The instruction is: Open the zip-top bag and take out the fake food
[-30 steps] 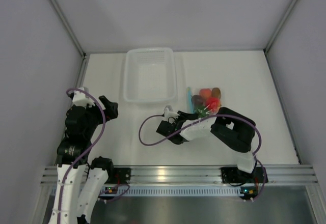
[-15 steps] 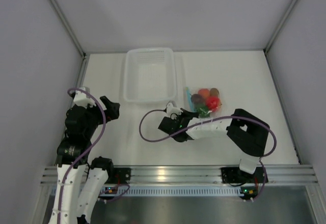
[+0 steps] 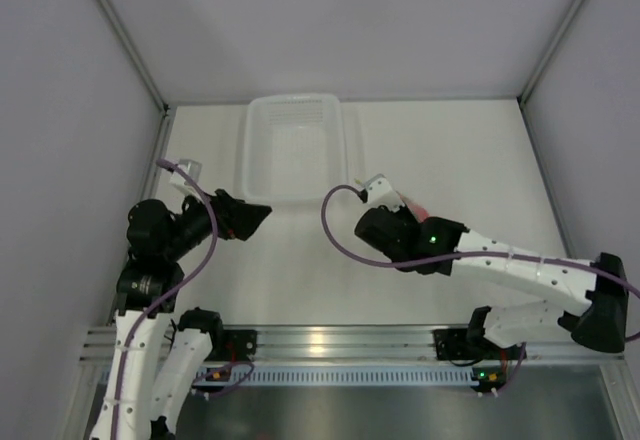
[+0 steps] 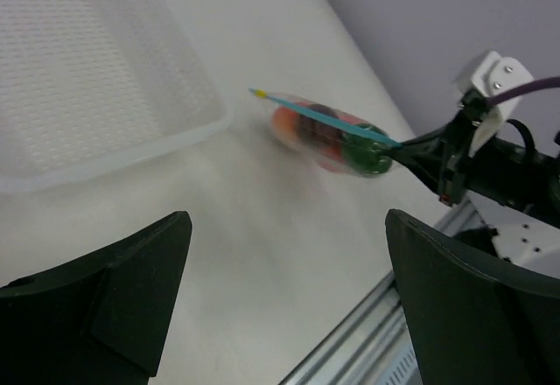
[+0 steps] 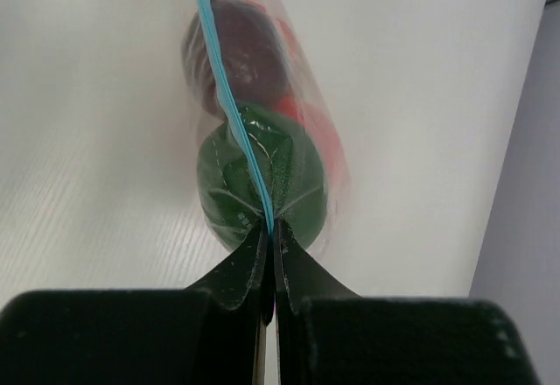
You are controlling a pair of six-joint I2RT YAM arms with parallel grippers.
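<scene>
Closest in the right wrist view, the right gripper has its two fingertips pressed together on the near end of the blue zip strip, so it is pinching the bag by its top edge. The bag hangs edge-on with the strip uppermost and running straight away from the fingers. Inside it, a green fruit sits right behind the fingertips, a maroon fruit lies beyond it, and a red fruit shows along the right side. Whether the bag's underside touches the table cannot be told.

Seen from above, the right arm goes out to the right from its base, bends and reaches back leftward well above the table, with its wrist over the bag near the middle. The left arm is folded near the table's left edge, and the left gripper points across at the bag with its jaws spread wide, holding nothing and well apart from it.

Farther back, a white see-through tub rests on the table, just beside the bag's far end.
</scene>
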